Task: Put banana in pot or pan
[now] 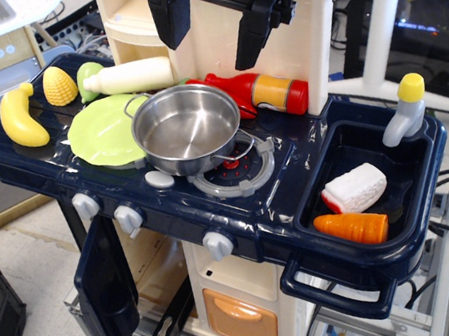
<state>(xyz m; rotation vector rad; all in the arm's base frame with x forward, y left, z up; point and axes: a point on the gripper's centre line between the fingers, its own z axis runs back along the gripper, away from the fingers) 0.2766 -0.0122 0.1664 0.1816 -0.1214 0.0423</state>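
The gripper (214, 27) hangs high above the worktop (291, 158) with its black fingers (170, 15) spread wide, holding and touching nothing. The banana (21, 118) lies at the worktop's far left corner beside the corn cob (60, 85), well apart from the pot (187, 129).

Plate (101, 136) partly under pot (187, 129)

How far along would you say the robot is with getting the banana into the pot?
Nothing looks done yet. The banana lies at the far left end of the counter beside the corn cob, and the pot on the burner is empty. Nothing is in hand: the gripper hangs open above the counter, well clear of both. The reach to the banana, the grasp, the carry and the drop all remain.
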